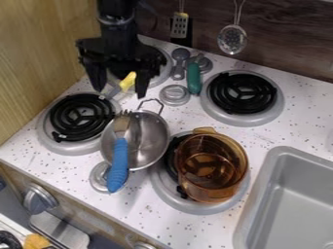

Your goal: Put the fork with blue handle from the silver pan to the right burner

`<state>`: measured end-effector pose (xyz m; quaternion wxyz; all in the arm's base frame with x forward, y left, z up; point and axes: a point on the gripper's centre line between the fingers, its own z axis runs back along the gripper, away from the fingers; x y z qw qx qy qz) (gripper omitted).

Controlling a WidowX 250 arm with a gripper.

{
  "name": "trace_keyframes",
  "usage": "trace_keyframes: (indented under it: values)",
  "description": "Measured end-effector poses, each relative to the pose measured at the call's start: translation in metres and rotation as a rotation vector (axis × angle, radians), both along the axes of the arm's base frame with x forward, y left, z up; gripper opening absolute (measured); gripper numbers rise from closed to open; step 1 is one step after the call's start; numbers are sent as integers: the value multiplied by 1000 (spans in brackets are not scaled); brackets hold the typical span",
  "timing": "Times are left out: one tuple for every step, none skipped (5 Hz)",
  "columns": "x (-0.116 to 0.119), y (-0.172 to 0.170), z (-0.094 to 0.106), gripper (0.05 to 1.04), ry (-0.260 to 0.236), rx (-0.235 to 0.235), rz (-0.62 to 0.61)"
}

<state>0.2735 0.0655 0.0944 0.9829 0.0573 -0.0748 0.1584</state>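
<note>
- Hanging down over the upper left of the stove with the black two-finger gripper (pixel 120 93) — open, fingers spread well apart.
- Between those fingers in the view, seeing a yellow-handled utensil (pixel 128 81); can't tell how far below.
- Lying across the round silver metal pan (pixel 151 141), the blue-handled metal fork (pixel 118 165): tines inside, pointing toward the gripper, handle sticking out past the near rim, above a round silver disc (pixel 98 178).
- Left of the pan, a black coil burner (pixel 78 114); right of it, a see-through amber pot (pixel 214 168) on another burner (pixel 185 206).
- Farther back on the right, a bare black coil burner (pixel 242 93) in its silver ring, with a green-handled utensil (pixel 194 79) just left of it.
- At lower right, a grey sink (pixel 292 194) — set into the speckled white counter (pixel 302 114).
</note>
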Motion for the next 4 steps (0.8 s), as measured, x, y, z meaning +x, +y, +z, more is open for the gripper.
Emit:
trace_keyframes:
  values:
    - [-15,-5,-9,999,-5,-24,45]
    - [-23,-13,-16,999,-15,-67,80]
    - [-23,-18,-20,999,-35,-96,98]
    - [-20,-21,-32,999,-56,-122,102]
